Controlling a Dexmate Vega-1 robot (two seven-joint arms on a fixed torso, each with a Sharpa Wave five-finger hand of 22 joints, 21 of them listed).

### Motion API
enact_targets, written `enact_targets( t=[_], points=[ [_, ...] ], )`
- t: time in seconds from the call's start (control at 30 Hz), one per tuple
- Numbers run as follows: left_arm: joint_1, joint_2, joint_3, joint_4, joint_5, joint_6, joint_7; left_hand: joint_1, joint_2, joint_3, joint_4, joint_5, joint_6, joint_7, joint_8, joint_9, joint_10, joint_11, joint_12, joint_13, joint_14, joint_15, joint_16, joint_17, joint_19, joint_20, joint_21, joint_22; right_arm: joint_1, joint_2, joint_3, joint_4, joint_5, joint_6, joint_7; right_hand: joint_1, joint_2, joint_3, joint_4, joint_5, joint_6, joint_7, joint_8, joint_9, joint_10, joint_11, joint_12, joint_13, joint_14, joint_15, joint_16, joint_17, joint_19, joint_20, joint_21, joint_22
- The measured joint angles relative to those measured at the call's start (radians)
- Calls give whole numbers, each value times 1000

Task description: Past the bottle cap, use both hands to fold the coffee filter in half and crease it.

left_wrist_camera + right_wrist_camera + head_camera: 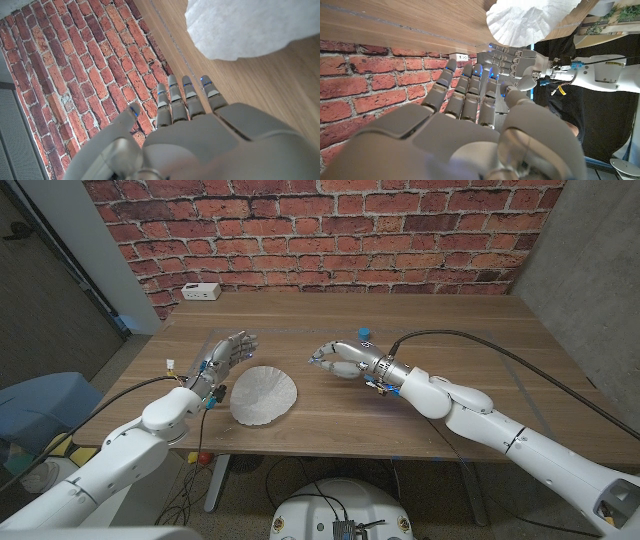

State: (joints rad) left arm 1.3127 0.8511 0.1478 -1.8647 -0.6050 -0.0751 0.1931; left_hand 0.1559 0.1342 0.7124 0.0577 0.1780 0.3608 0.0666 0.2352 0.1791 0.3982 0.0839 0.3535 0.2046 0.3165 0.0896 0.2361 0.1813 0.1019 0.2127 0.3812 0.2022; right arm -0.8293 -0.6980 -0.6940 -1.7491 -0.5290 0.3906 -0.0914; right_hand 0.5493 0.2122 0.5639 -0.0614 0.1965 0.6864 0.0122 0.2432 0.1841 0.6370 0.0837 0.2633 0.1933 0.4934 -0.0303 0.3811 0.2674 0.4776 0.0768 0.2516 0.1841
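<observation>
1. Left hand (222, 360) hovering just beside coffee filter (264, 394), fingers (186, 97) spread, gripping nothing.
2. Coffee filter lying open on worktop (450, 320), nearer than the bottle cap (365, 334). Likely light, thin, floppy; taking opposite fluted rims gently, judging tearing possible.
3. Right hand (340, 362) hanging near, fingers (470, 87) loosely apart, empty.

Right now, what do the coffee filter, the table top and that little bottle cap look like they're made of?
Coffee filter: thin white paper, matte, with a fluted, crinkled rim. Table: wood or wood veneer, brown with long grain lines and a dull satin sheen. Bottle cap: probably plastic, judging by its solid blue colour, though it is too small to be sure.
</observation>
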Motion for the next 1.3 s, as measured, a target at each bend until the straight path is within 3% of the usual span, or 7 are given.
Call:
enact_targets(
  t=[0.13, 0.3, 0.47, 0.8, 1.1, 1.2, 1.3],
  points=[
    [7, 1, -7, -2, -1, 2, 0, 6, 1, 7, -2, 4, 4, 4, 0, 0, 4, 4, -2, 0, 0, 0, 0, 0, 8, -8, 0, 0, 6, 8, -11, 8, -6, 6, 12, 0, 0, 13, 13, 0, 14, -7, 0, 0, 10, -7, 0, 0, 4, -4, 0, 1, 0, 0, 0, 0],
    [18, 3, -18, -3, 0, 2, 0, 27, 6, 38, -8, 8, 21, 14, -7, 0, 17, 13, -6, 0, 14, -4, -8, -5, 20, -87, 4, -1, 11, 19, -26, 15, -21, 8, 23, 4, 4, 24, 24, 0, 27, -12, 0, 0, 21, -10, 0, 0, 13, -13, 4, 5, 5, -5, 4, 0],
    [30, 6, -29, -3, 2, -1, -4, 58, 18, 61, -29, 15, 44, 15, -7, 0, 41, 5, -6, 0, 27, -17, -8, -5, 39, -118, 4, -2, 16, 31, -41, 23, -33, 7, 31, 15, 4, 33, 25, 0, 27, -12, 0, 0, 24, -14, 0, 0, 13, -12, 8, 9, 5, -5, 4, 0],
    [62, 20, -55, -5, 2, -7, -20, 93, 26, 74, -63, 22, 77, 13, -7, 0, 69, -11, -6, 0, 62, -31, -8, -5, 77, -122, 26, -7, 26, 52, -68, 43, -37, -6, 59, 29, -14, 34, 25, 0, 26, -12, -11, 0, 28, -10, -1, 0, 8, -8, 8, 9, 10, 0, 4, 0],
    [86, 33, -77, -2, -8, -11, -50, 126, 37, 91, -95, 30, 93, 7, -15, 0, 82, -14, -21, 0, 82, -36, -14, -9, 136, -103, 45, -7, 28, 70, -94, 45, -41, -39, 79, 81, -9, 68, -17, 0, 9, -17, -36, 0, 11, -12, -23, 0, -3, -6, 3, 6, 7, 4, 4, 0],
    [93, 36, -84, 2, -12, -12, -61, 137, 42, 100, -104, 36, 97, 3, -15, 0, 82, -15, -23, 0, 86, -40, -14, -9, 143, -96, 50, -7, 29, 76, -102, 45, -41, -48, 87, 107, -6, 94, -32, 14, 6, -14, -40, 0, 8, -13, -26, 0, -3, -6, -10, 0, 6, 4, 4, 0],
    [99, 38, -91, 7, -16, -15, -71, 159, 46, 104, -121, 43, 105, 5, -19, 5, 82, -15, -29, 0, 97, -43, -14, -9, 169, -94, 56, -7, 31, 81, -111, 45, -41, -56, 96, 145, -4, 145, -50, 31, 1, -19, -47, 0, 4, -9, -33, 0, -3, -6, -26, -16, 6, 4, 0, 0]
  ],
)
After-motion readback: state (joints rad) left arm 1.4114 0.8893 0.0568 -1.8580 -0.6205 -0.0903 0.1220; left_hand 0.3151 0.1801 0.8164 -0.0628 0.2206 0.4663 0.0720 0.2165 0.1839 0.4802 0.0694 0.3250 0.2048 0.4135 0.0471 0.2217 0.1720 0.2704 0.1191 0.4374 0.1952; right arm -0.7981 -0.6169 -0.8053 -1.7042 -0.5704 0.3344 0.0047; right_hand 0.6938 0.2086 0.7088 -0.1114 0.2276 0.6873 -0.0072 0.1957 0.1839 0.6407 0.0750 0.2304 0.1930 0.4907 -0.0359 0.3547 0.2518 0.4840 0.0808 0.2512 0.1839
